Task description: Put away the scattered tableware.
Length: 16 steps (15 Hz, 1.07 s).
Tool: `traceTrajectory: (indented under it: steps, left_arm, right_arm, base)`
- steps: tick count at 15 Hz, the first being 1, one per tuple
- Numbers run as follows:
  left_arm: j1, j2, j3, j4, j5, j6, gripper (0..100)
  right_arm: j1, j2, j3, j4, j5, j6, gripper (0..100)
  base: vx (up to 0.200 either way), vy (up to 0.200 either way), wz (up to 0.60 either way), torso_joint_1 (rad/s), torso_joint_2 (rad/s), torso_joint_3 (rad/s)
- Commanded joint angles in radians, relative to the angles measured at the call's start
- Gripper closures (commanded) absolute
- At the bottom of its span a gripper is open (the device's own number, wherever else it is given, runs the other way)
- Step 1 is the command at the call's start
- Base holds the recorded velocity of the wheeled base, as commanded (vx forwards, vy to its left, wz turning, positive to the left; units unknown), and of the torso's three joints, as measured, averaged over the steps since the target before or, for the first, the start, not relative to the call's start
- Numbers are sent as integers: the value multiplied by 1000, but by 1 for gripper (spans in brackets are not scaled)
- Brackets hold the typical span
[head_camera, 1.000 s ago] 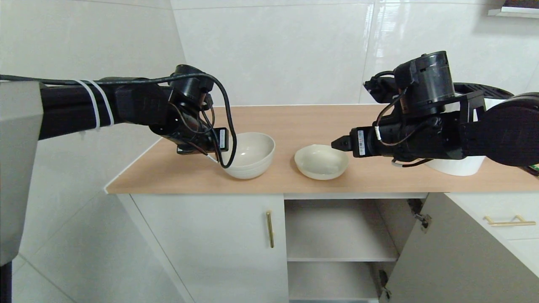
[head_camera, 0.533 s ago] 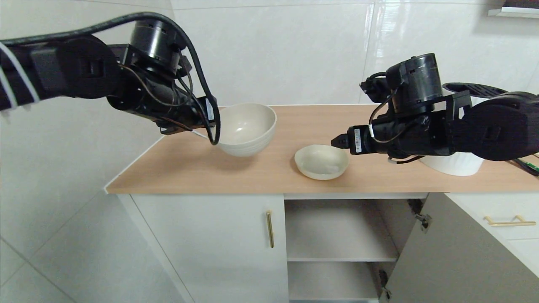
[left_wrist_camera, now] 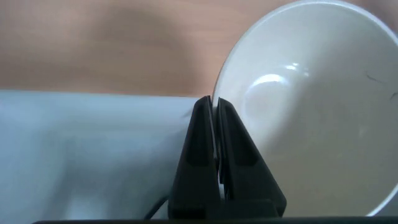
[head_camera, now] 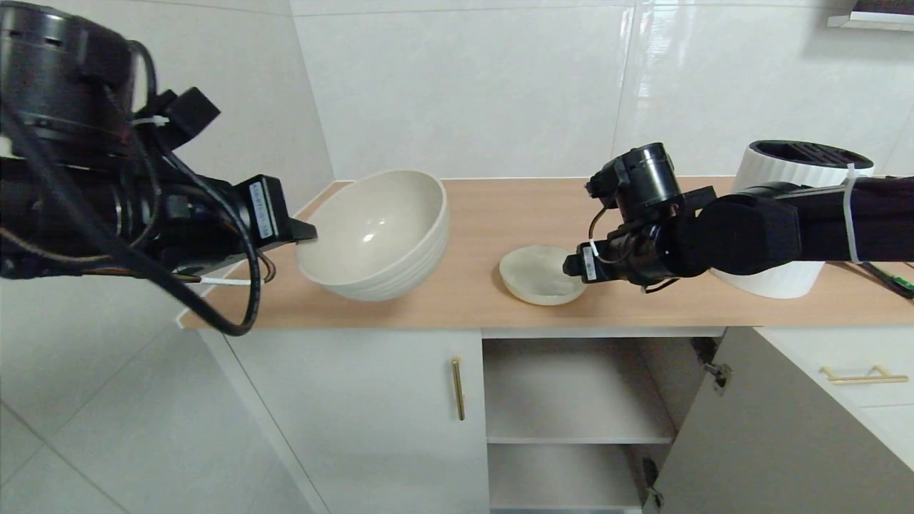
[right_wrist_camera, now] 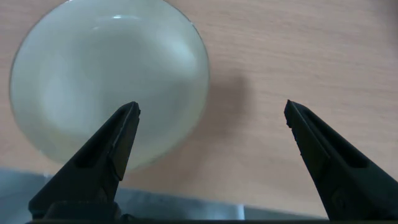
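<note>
Big bowl (head_camera: 375,235): cream-white, plain inside, faint ringed ridges round the outside. Small dish (head_camera: 539,275): paler cream with a slight green tint, no pattern. Counter (head_camera: 500,207): light tan wood grain. Cupboard door (head_camera: 357,414): white, with a slim gold handle (head_camera: 458,389). Drawer handle (head_camera: 864,375): gold too. Open shelves (head_camera: 571,435): white. Wall tiles (head_camera: 500,86): glossy white, thin pale grout lines. Container (head_camera: 800,168): white body, black top. Left gripper (head_camera: 303,232) and right gripper (head_camera: 571,263): black, each with a small white label. White cable tie (head_camera: 848,203) on the black right arm.
</note>
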Motion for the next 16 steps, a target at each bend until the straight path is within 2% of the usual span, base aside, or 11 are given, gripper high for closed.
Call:
traceTrajectory:
  steps: [1,7,8,16]
  left_arm:
    - [3,-113,78,-23,-14,5,100]
    - [2,-112,80,-23,-14,7,100]
    - [0,-113,80,-21,-14,7,100]
    - [-11,-136,81,-19,-14,5,100]
  right_arm:
    - [-2,54,-30,1,-2,1,0]
    - [1,69,-46,1,3,39,0]
    - [1,72,-46,3,7,62,100]
    - [3,83,-63,0,18,125,100]
  base:
    - [0,0,0,0,0,0]
    - [0,0,0,0,0,0]
    - [0,0,0,0,0,0]
    - [0,0,0,0,0,0]
